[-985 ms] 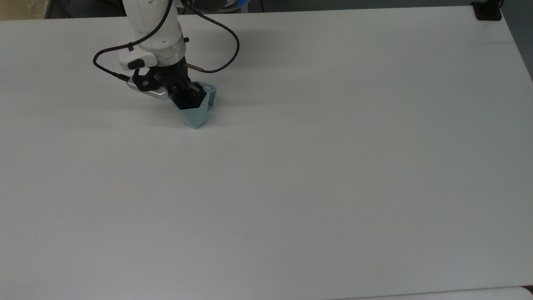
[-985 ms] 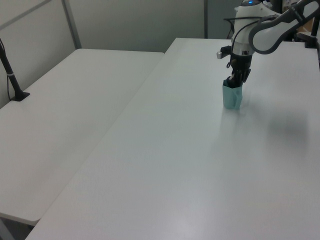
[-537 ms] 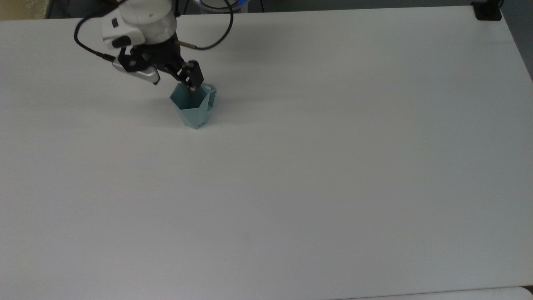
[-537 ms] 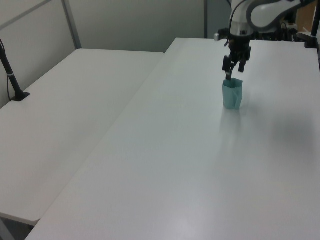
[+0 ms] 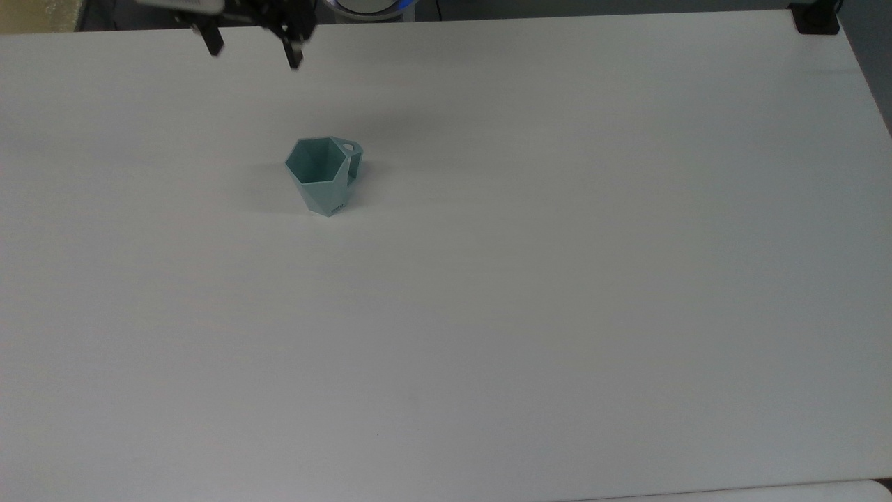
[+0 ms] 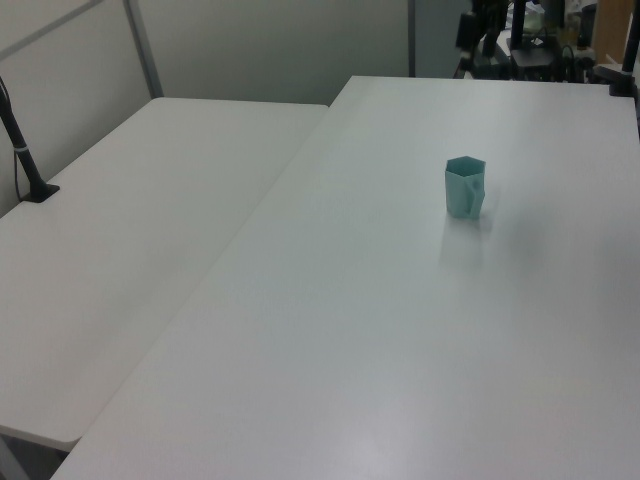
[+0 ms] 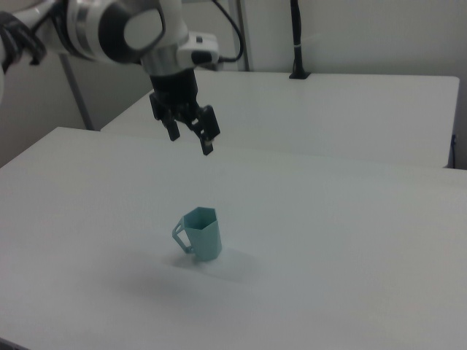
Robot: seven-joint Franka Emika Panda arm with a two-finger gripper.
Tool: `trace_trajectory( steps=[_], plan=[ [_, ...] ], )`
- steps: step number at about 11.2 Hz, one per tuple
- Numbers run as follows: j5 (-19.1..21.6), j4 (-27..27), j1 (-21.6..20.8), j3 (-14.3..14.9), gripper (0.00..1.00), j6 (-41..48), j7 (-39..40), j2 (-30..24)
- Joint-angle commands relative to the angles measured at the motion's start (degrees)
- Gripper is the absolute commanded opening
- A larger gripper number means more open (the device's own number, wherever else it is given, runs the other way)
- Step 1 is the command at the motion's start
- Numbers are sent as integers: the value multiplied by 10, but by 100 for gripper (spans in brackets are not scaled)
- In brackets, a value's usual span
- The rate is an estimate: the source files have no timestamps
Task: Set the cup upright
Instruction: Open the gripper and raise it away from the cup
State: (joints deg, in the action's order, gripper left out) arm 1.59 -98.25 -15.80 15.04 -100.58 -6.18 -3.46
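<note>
arm (image 5: 209,5) cropped by top edge

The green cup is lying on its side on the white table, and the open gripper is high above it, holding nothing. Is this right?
Not quite. The cup stands upright on the table, its opening facing up, as the right view shows. The rest is right: the gripper is open, above the cup, holding nothing.

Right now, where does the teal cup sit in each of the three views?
Top view: the cup stands upright, upper left of centre.
Left view: upper right, on the nearer table.
Right view: the cup is low, left of centre.
Shared landmark: the gripper, open, raised clear above it.
</note>
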Motion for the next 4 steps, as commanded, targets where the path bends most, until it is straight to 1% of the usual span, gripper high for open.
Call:
trace_trajectory(
  steps=[1,4],
  plan=[
    [-7,24,18,3,100,47,102,-2],
    [-15,22,22,3,100,43,108,1]
  ],
)
